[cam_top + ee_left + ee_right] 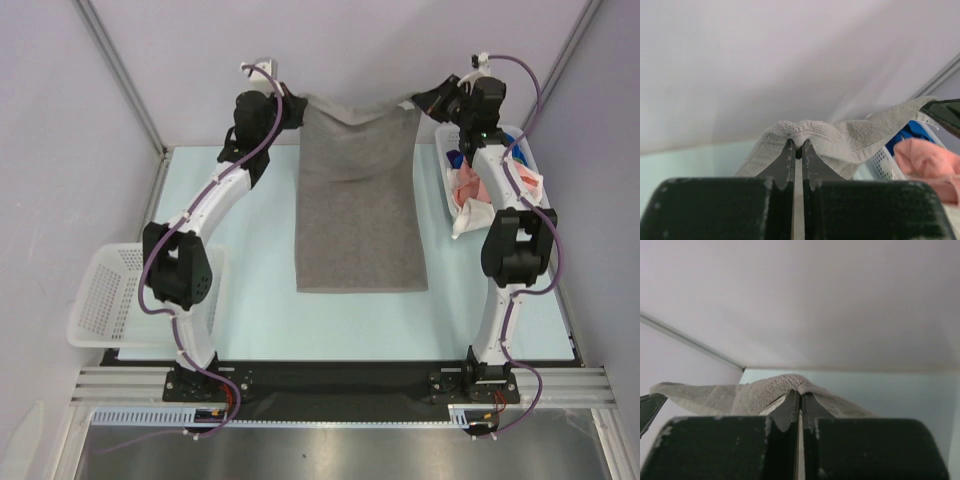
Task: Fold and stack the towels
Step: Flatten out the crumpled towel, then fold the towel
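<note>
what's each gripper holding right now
left gripper: shut on a far corner of the grey towel
right gripper: shut on the grey towel's other far corner

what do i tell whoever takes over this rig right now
Left gripper: shut on the grey towel, far left corner.
Right gripper: shut on its far right corner.
Grey towel: far edge lifted between the two arms, the rest spread flat on the table.
Pink towel, white towel and blue towel: bunched in the right basket.
Done: grey towel laid out and gripped; nothing folded or stacked yet.
Left: fold the grey towel, then fold the basket's towels and stack them all.
</note>
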Available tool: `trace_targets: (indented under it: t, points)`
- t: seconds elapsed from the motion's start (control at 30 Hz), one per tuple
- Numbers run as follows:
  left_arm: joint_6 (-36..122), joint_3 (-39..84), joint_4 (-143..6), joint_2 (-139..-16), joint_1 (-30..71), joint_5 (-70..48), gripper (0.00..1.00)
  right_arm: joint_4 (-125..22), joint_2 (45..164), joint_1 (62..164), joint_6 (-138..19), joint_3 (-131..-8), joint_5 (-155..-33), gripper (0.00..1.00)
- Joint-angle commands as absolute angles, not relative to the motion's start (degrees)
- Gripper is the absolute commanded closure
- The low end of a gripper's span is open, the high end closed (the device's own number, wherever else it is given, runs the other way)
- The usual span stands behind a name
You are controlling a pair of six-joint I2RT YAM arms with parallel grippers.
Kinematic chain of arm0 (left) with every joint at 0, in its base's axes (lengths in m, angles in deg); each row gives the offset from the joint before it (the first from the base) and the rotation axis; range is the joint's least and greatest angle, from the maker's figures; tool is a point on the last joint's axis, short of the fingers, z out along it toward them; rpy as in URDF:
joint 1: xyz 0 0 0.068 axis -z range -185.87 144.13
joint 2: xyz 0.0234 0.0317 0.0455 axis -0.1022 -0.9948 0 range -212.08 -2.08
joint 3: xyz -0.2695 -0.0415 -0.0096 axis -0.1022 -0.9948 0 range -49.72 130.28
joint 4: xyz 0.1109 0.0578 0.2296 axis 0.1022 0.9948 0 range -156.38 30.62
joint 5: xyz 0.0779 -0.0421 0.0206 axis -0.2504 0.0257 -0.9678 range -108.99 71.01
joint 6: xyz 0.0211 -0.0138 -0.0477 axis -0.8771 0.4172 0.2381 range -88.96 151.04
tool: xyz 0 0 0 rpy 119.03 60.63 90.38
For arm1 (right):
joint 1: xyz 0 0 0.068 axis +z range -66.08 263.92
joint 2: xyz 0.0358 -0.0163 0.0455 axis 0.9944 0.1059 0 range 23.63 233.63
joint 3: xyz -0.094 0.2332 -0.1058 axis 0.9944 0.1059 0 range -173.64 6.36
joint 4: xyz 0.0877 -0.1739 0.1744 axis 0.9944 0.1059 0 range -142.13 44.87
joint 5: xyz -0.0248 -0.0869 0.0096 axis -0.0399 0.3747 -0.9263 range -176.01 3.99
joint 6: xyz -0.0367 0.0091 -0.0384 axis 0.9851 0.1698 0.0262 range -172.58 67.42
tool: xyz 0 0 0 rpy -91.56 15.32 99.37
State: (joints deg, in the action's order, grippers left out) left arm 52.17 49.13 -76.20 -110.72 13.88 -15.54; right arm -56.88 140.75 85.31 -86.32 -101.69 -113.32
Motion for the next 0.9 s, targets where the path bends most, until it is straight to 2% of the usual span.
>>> trace_targets:
  t: [0.0,0.17,0.33,0.67,0.87]
  points:
    - [48.27,57.31,-79.3,-116.04,12.86,-16.53,1.0,-61.62,147.79,85.24,-87.92,-113.29,-112.29,1.0]
    - [48.97,66.9,-78.42,-122.39,12.06,-14.86,1.0,-59.95,154.84,85.41,-88.09,-122.65,-112.99,1.0]
    - [50.28,63.24,-78.86,-122.14,12.06,-14.77,1.0,-57.93,155.56,85.5,-88.62,-121.87,-113.78,1.0]
    - [55.82,45.39,-80.79,-113.44,12.41,-14.15,1.0,-50.74,147.48,84.53,-89.32,-108.79,-117.12,1.0]
    - [58.29,38.62,-77.2,-108.87,13.73,-14.06,1.0,-47.3,139.04,84.36,-89.41,-94.99,-117.38,1.0]
